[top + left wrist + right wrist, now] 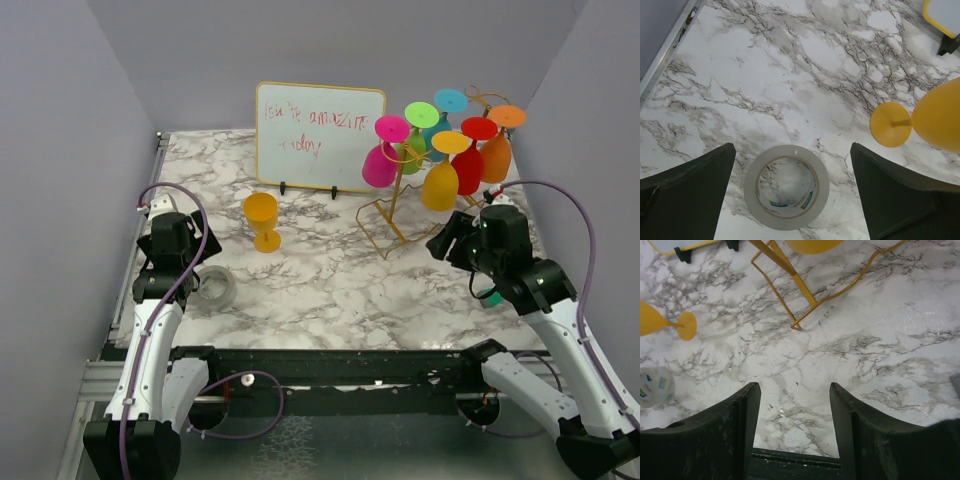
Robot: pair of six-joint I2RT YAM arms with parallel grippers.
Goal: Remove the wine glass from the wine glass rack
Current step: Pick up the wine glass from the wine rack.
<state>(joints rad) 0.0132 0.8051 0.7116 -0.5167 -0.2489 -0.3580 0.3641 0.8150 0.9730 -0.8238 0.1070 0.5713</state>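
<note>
**Left claw** [792, 150]: fingers are spread wide and nothing is gripped. A tape roll [787, 186] is seen lying flat on the table [790, 75], under the gap between the two fingers. It is not in contact with the fingers.

**Right claw** [794, 387]: fingers are likewise spread and nothing is held. Only bare marble is seen between them.

**Rack** [398, 212]: located ahead of the right claw and slightly to its left, apart from it. In the right wrist view the near corner of its wire base is seen ahead of the open fingers.

**Containers:**
- Six glasses [440, 186] are hung on the rack bowl-down, feet uppermost: magenta, green, teal, yellow, red, orange. The bowl interiors are not visible.
- A lone glass [262, 220], yellow-orange, is stood upright on the table. It is ahead of the left claw and to its right, well apart from the rack.

**Surface:** the top is white marble-patterned with grey veining. A metal rail is noted along the edge outboard of the left claw.

**Room:**
- A whiteboard [318, 137] with red writing is propped upright far ahead of both claws, beside the rack.
- Plain grey-lilac walls are seen on three sides.
</note>
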